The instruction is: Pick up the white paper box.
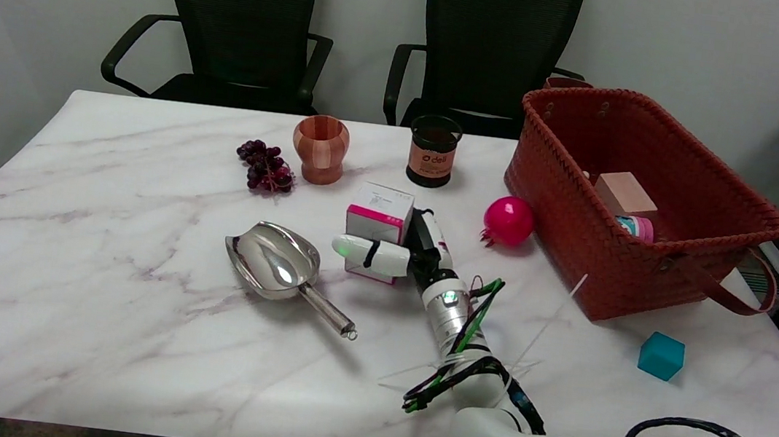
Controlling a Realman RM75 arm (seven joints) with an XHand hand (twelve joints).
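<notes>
The white paper box (381, 212), with pink edges, stands upright near the middle of the table. My right hand (409, 254) grips it: the thumb (365, 253) lies across the box's near face and the other fingers (433, 235) press against its right side. The box's middle is hidden behind the thumb. I cannot tell whether the box still touches the table.
A steel scoop (276, 262) lies just left of the box. Behind it are grapes (265, 166), a wooden cup (320, 148) and a dark jar (433, 151). A pink pomegranate (508, 221) and a red woven basket (580, 218) are to the right, a teal cube (660, 356) nearer.
</notes>
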